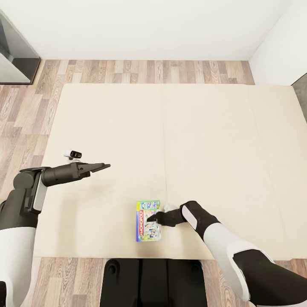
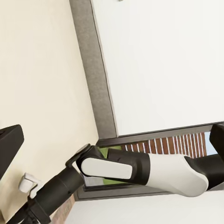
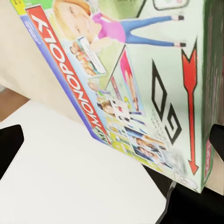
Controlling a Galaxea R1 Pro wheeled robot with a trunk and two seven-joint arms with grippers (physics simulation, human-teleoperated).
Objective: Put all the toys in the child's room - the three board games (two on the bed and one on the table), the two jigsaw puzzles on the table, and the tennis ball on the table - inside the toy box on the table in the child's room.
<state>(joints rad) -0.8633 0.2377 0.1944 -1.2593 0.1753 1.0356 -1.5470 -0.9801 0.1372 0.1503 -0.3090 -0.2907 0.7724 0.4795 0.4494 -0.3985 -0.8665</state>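
Observation:
A board game (image 1: 148,221), a bright green Monopoly box with a red title band, lies flat near the front edge of the bed (image 1: 179,140). My right gripper (image 1: 152,218) is right over the game's right side and open; in the right wrist view the board game (image 3: 140,79) spans the space between the two dark fingertips (image 3: 9,144). Further left, my left gripper (image 1: 104,166) hovers over bare mattress, open and holding nothing. The left wrist view looks across the bed (image 2: 42,70) to my right arm (image 2: 140,170).
Light wood-plank floor (image 1: 30,115) surrounds the bed at the left and far side. A dark grey unit (image 1: 15,55) stands at the far left against the white wall. The low grey headboard (image 2: 95,70) borders the mattress. My base (image 1: 153,281) touches the bed's front edge.

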